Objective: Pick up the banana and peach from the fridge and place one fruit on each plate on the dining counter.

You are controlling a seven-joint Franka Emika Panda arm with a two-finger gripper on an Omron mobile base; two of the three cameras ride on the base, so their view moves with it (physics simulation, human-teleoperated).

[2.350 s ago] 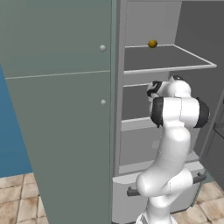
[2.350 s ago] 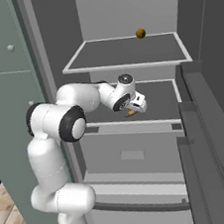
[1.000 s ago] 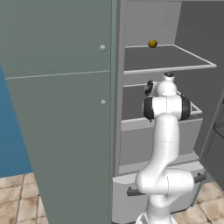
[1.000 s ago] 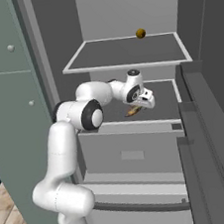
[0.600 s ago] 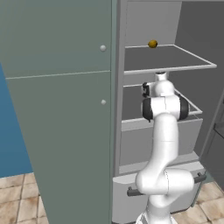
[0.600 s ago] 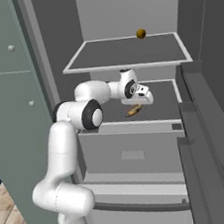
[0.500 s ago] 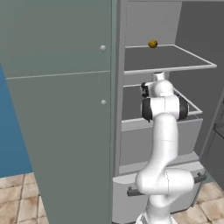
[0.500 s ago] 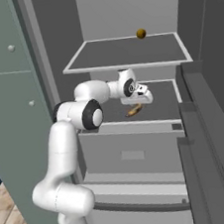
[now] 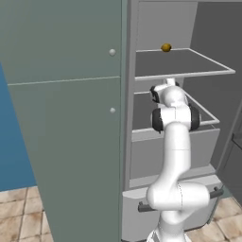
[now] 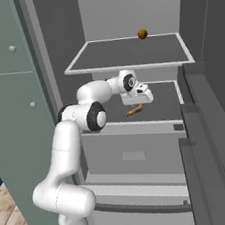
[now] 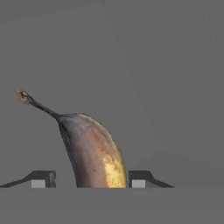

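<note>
The banana [image 10: 136,110], yellow with a brown side and a thin stem, lies on the fridge's middle shelf [image 10: 163,102]. In the hand view the banana [image 11: 94,153] stands up between my two fingertips. My gripper [image 10: 137,102] reaches down over it from the left and is open; the gripper [image 11: 92,180] has its right tip against the fruit and a small gap at its left tip. The fridge [image 9: 156,28] is open, pale grey inside. The plates and the dining counter are out of view.
The peach, small and olive-yellow, sits at the back of the upper shelf [image 9: 179,64]. Under the banana's shelf is a grey drawer front [image 10: 135,154]. The open fridge door [image 10: 213,136] stands close on the right. A tall grey-green panel [image 9: 61,118] is on the left.
The hand has come down over the banana and the jaws have narrowed around it. The banana and the peach have not moved.
</note>
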